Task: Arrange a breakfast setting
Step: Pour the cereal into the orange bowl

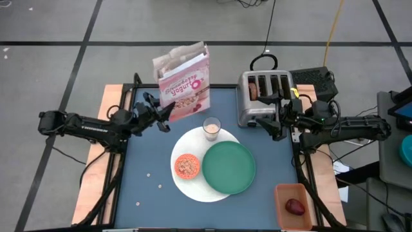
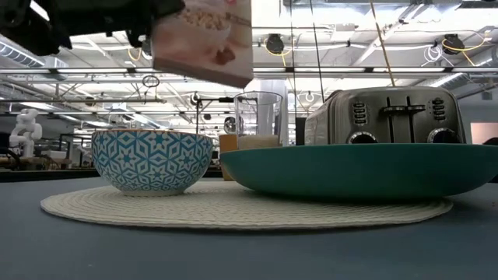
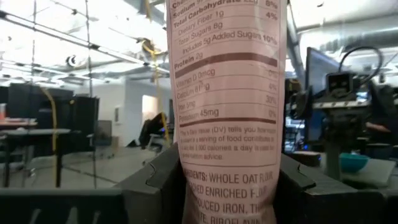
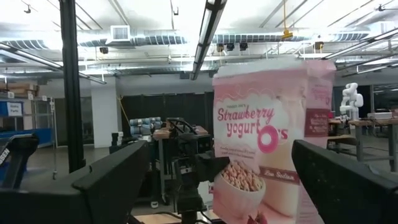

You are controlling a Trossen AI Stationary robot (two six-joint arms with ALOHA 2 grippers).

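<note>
My left gripper [image 1: 162, 116] is shut on the pink cereal box [image 1: 185, 80], which is held up over the table's far left part; the box also shows at the top of the low view [image 2: 204, 39]. My right gripper [image 1: 275, 126] is open and empty beside the toaster's front. A round white mat-like plate [image 1: 193, 187] carries the green plate [image 1: 230, 166] and a small patterned bowl [image 1: 187, 165] with cereal in it. The milk glass [image 1: 212, 127] stands at its far edge. A bagel [image 1: 253, 87] sticks out of a toaster slot. The dark-red fruit [image 1: 295, 206] lies in the tan bin. No spoon shows, and the orange cup shows only in part, in the low view. My left gripper pinches the cereal box between its two fingers [image 3: 158, 183], one on each broad face, with the narrow nutrition panel [image 3: 227, 143] facing the wrist, near the box's lower end. The fingers come about level from the table's left. The box is lifted clear of the table, roughly upright.
The silver four-slot toaster [image 1: 264, 96] stands at the far right of the blue table top. The tan bin [image 1: 283, 193] sits at the near right corner. A few loose cereal pieces [image 1: 149, 175] lie on the table near left of the white plate.
</note>
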